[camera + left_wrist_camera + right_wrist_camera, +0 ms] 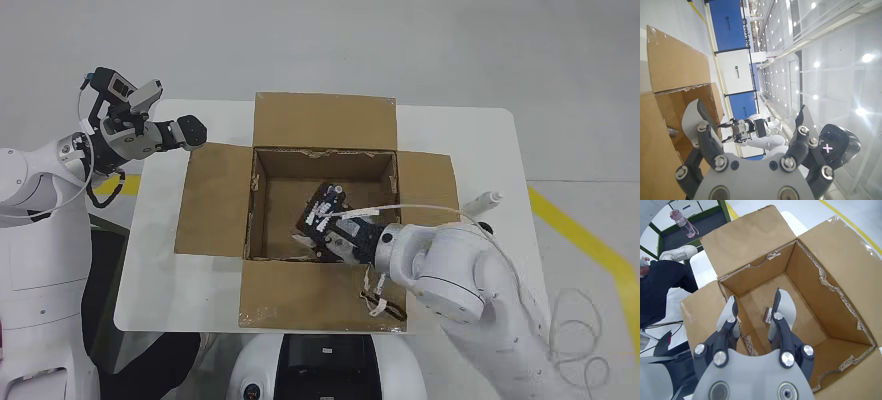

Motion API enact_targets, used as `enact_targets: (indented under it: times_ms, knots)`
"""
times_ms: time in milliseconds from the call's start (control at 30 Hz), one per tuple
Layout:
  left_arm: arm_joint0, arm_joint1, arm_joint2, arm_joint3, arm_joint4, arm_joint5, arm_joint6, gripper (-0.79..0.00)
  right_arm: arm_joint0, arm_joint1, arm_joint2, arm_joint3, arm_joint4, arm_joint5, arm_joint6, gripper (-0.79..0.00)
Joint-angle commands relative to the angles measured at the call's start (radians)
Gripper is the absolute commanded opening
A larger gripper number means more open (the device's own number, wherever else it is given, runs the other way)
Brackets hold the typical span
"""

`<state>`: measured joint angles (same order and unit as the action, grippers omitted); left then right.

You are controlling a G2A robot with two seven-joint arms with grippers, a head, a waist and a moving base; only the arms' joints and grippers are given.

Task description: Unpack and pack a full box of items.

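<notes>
An open cardboard box (325, 150) stands in the middle of the white table (165, 290), its four flaps spread outward. On the box floor (753, 298) lies one small grey metal cylinder (767, 315). My right gripper (756, 306) hangs part open above the box (810, 291), and in its view the cylinder sits just beside one of its fingers (779, 302). From above, this gripper (312, 228) is over the box near its front left corner. My left gripper (192, 131) is held open and empty above the table's far left corner, clear of the box. In its own view the left gripper (750, 106) faces out across the hall.
The side flap (215, 200) covers much of the table to the box's left, and the front flap (300, 295) reaches the near edge. A green cart carrying a pink bottle (684, 226) stands off the table. A yellow floor line (580, 235) runs at the right.
</notes>
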<state>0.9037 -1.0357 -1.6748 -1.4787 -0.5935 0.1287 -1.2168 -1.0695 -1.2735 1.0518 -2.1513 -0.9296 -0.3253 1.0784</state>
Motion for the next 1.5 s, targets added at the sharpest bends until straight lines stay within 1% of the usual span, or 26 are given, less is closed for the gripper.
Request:
enact_targets:
  times_ms: [0,367,567,867,1067,1100,1233,1300,1467]
  knots:
    - [0.0,0.0,0.0,0.0,0.0,0.0,0.0,0.0,-0.042,0.009,0.033,-0.027,-0.006,-0.033,-0.01,-0.425]
    - [0.0,0.0,0.0,0.0,0.0,0.0,0.0,0.0,-0.258,0.056,0.25,-0.15,0.004,-0.16,-0.075,-0.413]
    - [0.0,0.0,0.0,0.0,0.0,0.0,0.0,0.0,-0.359,0.075,0.378,-0.199,0.019,-0.202,-0.112,-0.4]
    - [0.0,0.0,0.0,0.0,0.0,0.0,0.0,0.0,-0.517,0.097,0.607,-0.199,0.048,-0.256,-0.222,-0.394]
    - [0.0,0.0,0.0,0.0,0.0,0.0,0.0,0.0,-0.63,0.105,0.766,-0.192,0.058,-0.27,-0.293,-0.357]
    - [0.0,0.0,0.0,0.0,0.0,0.0,0.0,0.0,-0.645,0.106,0.79,-0.184,0.06,-0.272,-0.305,-0.363]
    - [0.0,0.0,0.0,0.0,0.0,0.0,0.0,0.0,-0.679,0.111,0.867,-0.139,0.065,-0.279,-0.335,-0.348]
    - [0.0,0.0,0.0,0.0,0.0,0.0,0.0,0.0,-0.693,0.113,0.893,-0.114,0.077,-0.284,-0.34,-0.36]
    - [0.0,0.0,0.0,0.0,0.0,0.0,0.0,0.0,-0.703,0.12,0.942,-0.058,0.102,-0.299,-0.354,-0.351]
